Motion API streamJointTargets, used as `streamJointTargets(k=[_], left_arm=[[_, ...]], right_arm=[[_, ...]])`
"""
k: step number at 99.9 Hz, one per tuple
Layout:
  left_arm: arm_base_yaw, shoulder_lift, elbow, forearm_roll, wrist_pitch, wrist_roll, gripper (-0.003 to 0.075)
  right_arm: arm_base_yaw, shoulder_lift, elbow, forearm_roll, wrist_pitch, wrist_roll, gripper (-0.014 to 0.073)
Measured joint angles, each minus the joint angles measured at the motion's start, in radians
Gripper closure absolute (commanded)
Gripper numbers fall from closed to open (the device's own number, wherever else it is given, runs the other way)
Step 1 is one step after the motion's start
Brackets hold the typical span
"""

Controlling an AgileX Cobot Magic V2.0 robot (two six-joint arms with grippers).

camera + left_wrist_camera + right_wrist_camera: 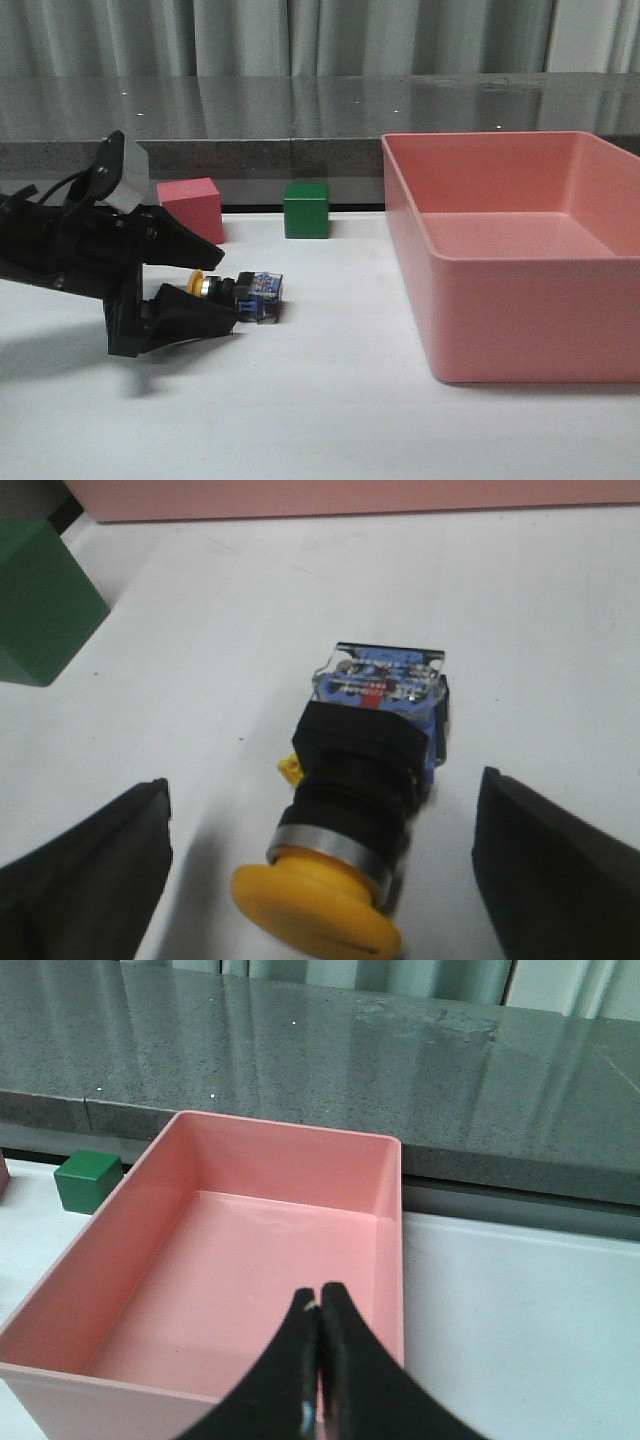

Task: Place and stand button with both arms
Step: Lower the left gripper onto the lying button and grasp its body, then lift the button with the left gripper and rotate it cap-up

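**A:** Where is the button, and how is it lying?

**B:** The button (pixel 243 291) lies on its side on the smooth white table (pixel 330 420), left of the pink bin (pixel 520 300). It has a rounded yellow mushroom cap, a thin silver metal ring, a ribbed black plastic body and a clear, blue-tinted square base block. The cap faces away from the bin; the base block faces toward it.

**A:** What is the left gripper doing?

**B:** The left gripper (pixel 215 275), dark, matte and angular, sits low at the table on the far side of the button from the bin. Its jaws are spread wide. In the left wrist view one finger (pixel 90 870) shows on each side of the button (pixel 350 810), with bare table between each finger and the black body. It grips nothing.

**A:** And the right gripper?

**B:** The right gripper (pixel 319 1360) hangs in front of the bin (pixel 250 1290). Its two tapered black fingers are pressed together with only a hairline seam between them, and nothing is held.

**A:** What else is near the bin?

**B:** The bin is a rectangular, smooth-walled plastic tub with rounded corners. Behind the button stand a green cube (pixel 306 210) and, to its left, a pink cube (pixel 190 208), both matte with crisp edges. Behind them runs a grey speckled stone-like ledge (pixel 300 115).
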Motion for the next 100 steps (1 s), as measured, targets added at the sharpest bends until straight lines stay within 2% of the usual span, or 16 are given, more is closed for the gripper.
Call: streamJointTargets(k=[10, 34, 43, 51, 69, 78, 91, 100], left_arm=[[0.000, 0.000, 0.000, 0.004, -0.002, -0.009, 0.0267], [0.000, 0.000, -0.002, 0.081, -0.006, -0.056, 0.0592], [0.000, 0.000, -0.004, 0.090, -0.006, -0.081, 0.0672], [0.000, -0.007, -0.005, 0.100, -0.015, -0.123, 0.0701], [0.000, -0.117, -0.005, 0.216, -0.113, -0.254, 0.0703], [0.000, -0.225, -0.014, 0.348, -0.189, -0.351, 0.0703], [-0.031, -0.378, -0.054, 0.591, -0.314, -0.575, 0.0703], [-0.070, -0.453, -0.102, 0.783, -0.345, -0.741, 0.0703]], right_arm=[[0.000, 0.000, 0.000, 0.000, 0.000, 0.000, 0.0655], [0.000, 0.000, 0.000, 0.000, 0.000, 0.000, 0.0655], [0.000, 0.000, 0.000, 0.000, 0.000, 0.000, 0.0655], [0.000, 0.000, 0.000, 0.000, 0.000, 0.000, 0.0655], [0.000, 0.000, 0.000, 0.000, 0.000, 0.000, 0.0655], [0.000, 0.000, 0.000, 0.000, 0.000, 0.000, 0.0655], [0.000, 0.000, 0.000, 0.000, 0.000, 0.000, 0.0655], [0.000, 0.000, 0.000, 0.000, 0.000, 0.000, 0.0655]])
